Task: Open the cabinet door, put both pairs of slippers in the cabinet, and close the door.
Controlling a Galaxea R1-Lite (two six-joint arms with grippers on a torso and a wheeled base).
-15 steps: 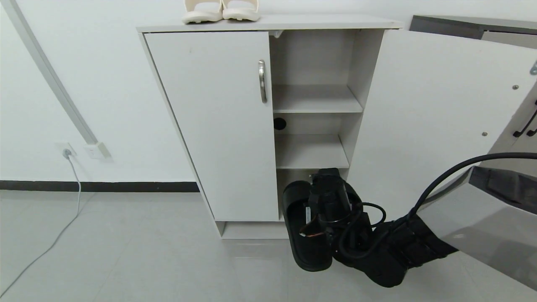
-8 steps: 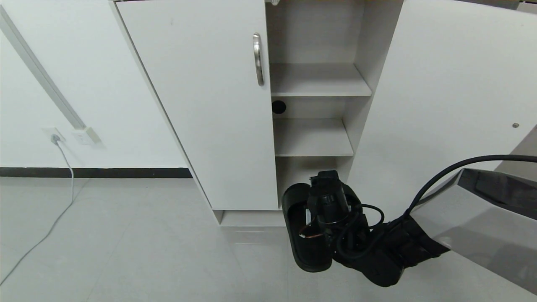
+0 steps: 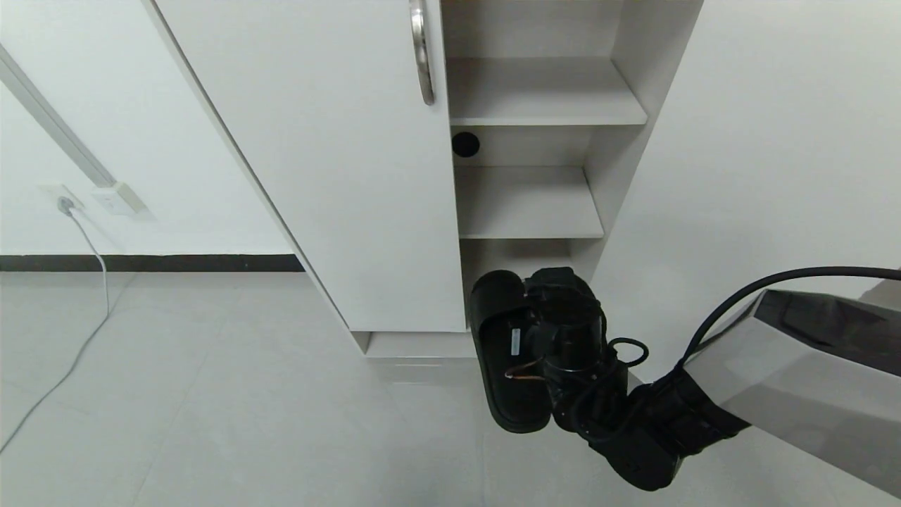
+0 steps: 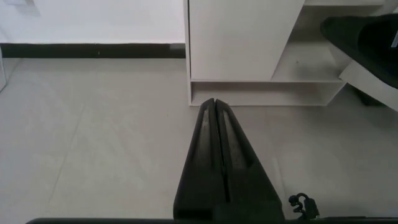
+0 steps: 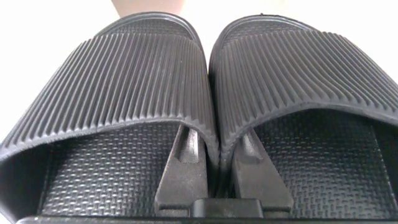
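A pair of black slippers [image 5: 205, 81] lies side by side, ribbed straps touching. My right gripper [image 5: 214, 168] is shut on their two inner walls, one finger [image 5: 183, 165] inside each slipper under the strap. In the head view the black slippers [image 3: 507, 352] hang from my right wrist [image 3: 574, 338] well above the floor, toes pointing at the cabinet's bottom compartment [image 3: 514, 257]. The white cabinet's right door [image 3: 739, 176] stands open; its left door [image 3: 338, 176] is closed. My left gripper [image 4: 214, 102] is shut and empty, well above the floor, facing the cabinet base [image 4: 267, 81].
Two bare shelves [image 3: 528, 204] sit above the bottom compartment. A metal handle [image 3: 421, 56] is on the closed door. A wall socket with a grey cable [image 3: 84, 239] is at far left. Grey tiled floor [image 3: 211, 408] lies open before the cabinet.
The head view has tilted down and drawn closer, so the cabinet top has left the picture. The slippers stay in my right gripper, edged slightly nearer the bottom compartment.
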